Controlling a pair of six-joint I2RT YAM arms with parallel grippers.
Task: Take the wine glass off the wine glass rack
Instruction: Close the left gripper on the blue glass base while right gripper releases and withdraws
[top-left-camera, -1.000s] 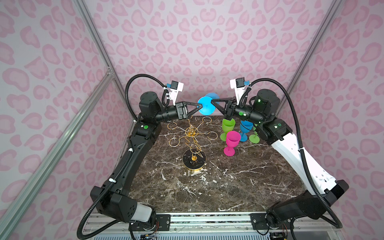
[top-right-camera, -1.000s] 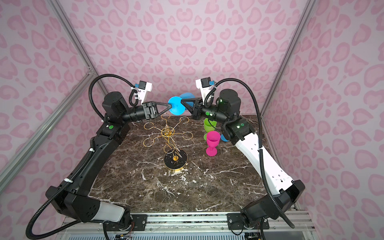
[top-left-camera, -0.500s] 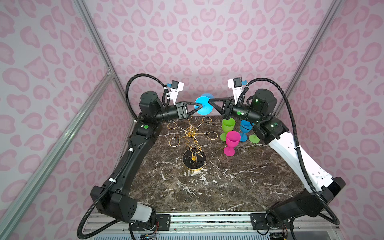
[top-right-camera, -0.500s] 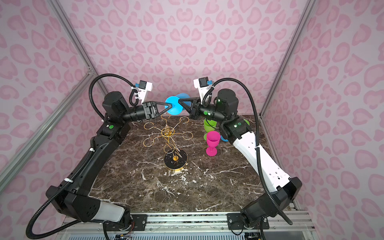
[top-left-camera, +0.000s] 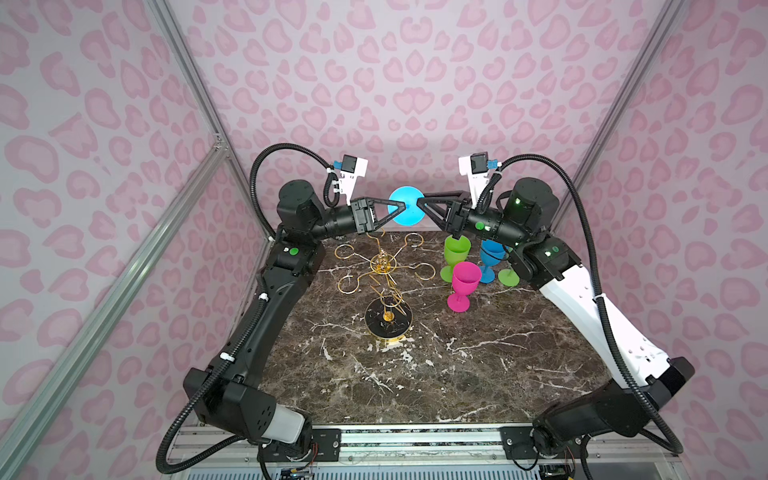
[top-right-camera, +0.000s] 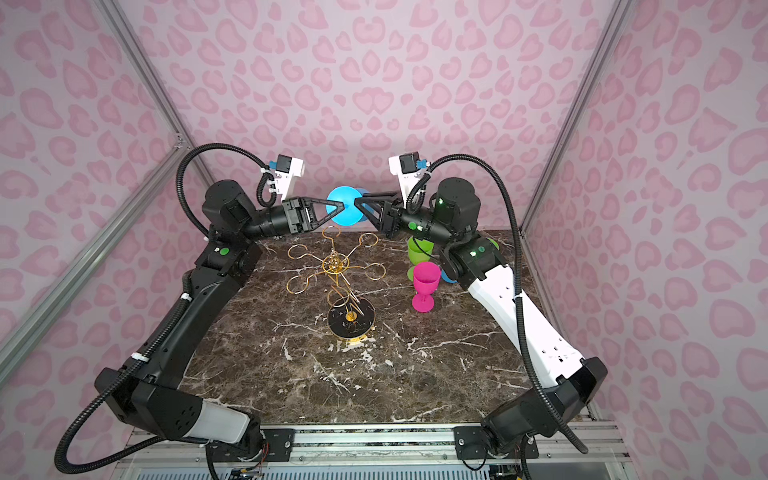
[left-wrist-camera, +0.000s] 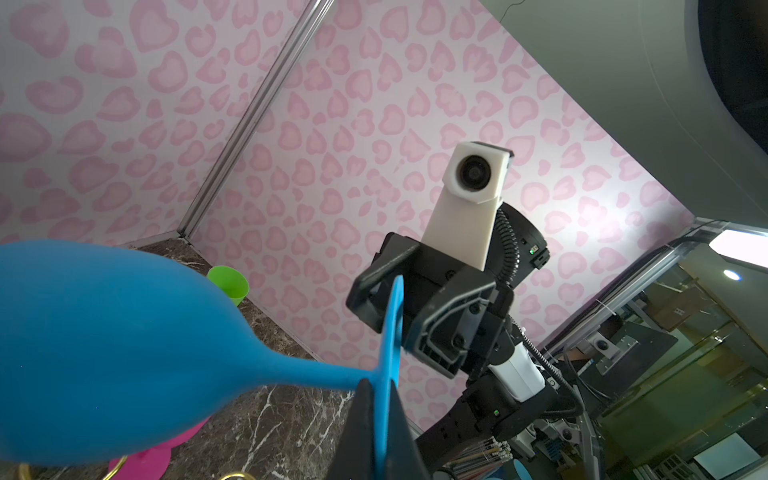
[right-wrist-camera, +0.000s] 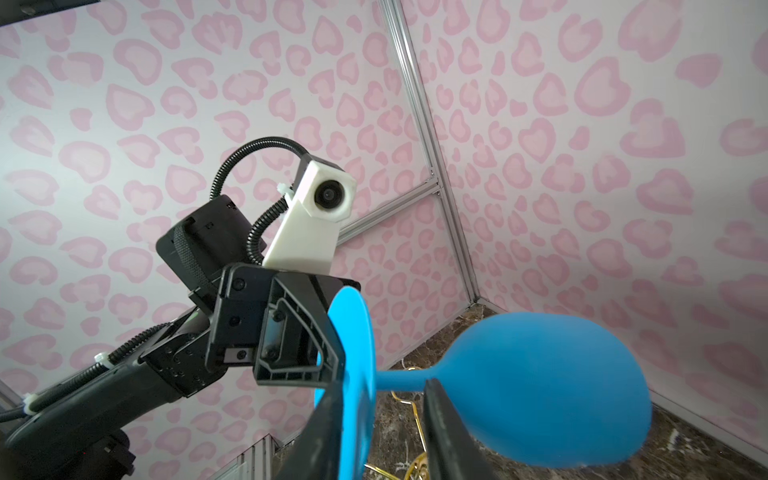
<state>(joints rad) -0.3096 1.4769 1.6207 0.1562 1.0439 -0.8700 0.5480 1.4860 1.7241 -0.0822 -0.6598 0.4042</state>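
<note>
The blue wine glass hangs on its side in mid-air at the upper centre of both top views. It is clear of the wine glass rack, which stands below it on the table. The left end effector is clenched on the glass's foot. The right end effector straddles foot and stem with its jaws apart. A green glass and a pink glass stand to the right of the rack.

The wine glass rack stands mid worktop; other glasses cluster at its right; the wine glass hangs above, behind it
</note>
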